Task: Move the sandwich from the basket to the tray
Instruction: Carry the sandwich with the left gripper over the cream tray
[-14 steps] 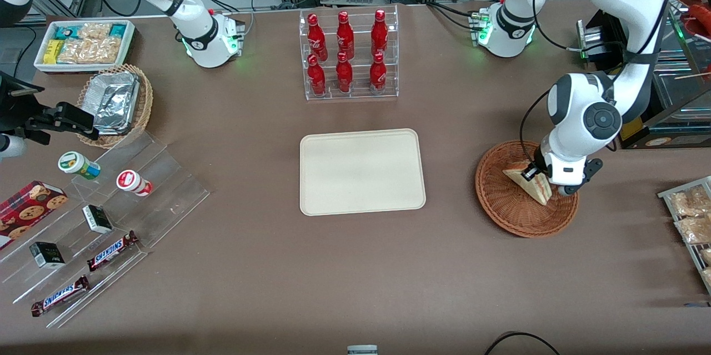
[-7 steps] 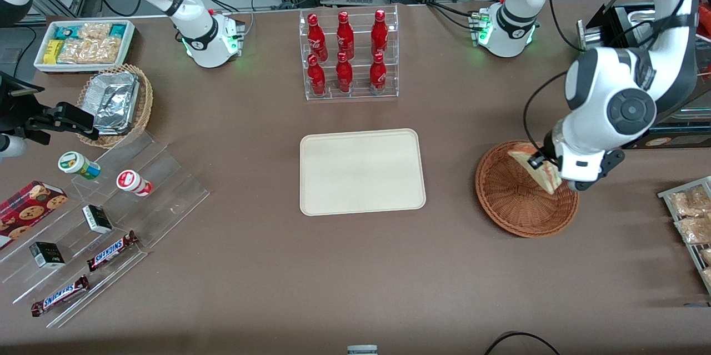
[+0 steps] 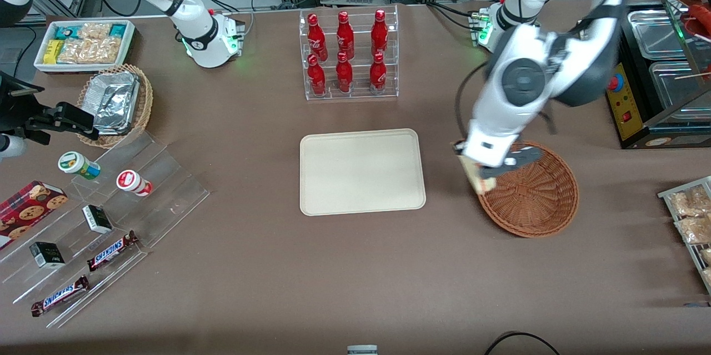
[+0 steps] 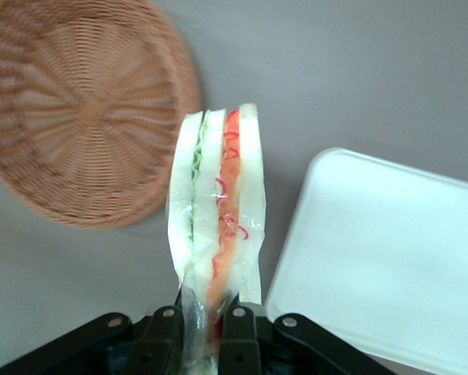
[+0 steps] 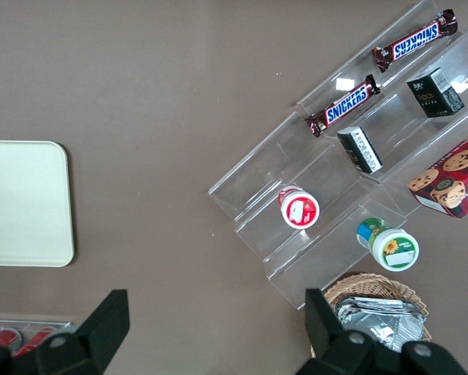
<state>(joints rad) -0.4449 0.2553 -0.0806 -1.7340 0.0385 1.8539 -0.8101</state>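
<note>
My gripper (image 3: 482, 174) is clamped on the sandwich (image 3: 475, 177), pinching its narrow end; wedge (image 4: 218, 226) hangs clear in the air, green and red filling on its edge. It sits over the basket (image 3: 533, 191) rim on the side nearest the tray (image 3: 362, 171), not over the tray. Basket interior shows bare wicker (image 4: 81, 109); tray corner (image 4: 390, 250) is just beside the sandwich in the wrist view.

Readable text: two "SNICKERS" bars (image 3: 111, 250) (image 3: 60, 295) on the clear stepped rack (image 3: 161, 194) toward the parked arm's end. Other labels there are too small to read. Red bottles (image 3: 344, 52) stand in a clear rack, farther from the front camera than the tray.

Surface is a plain brown table (image 3: 278, 277). Cables and equipment racks lie past its edge.
</note>
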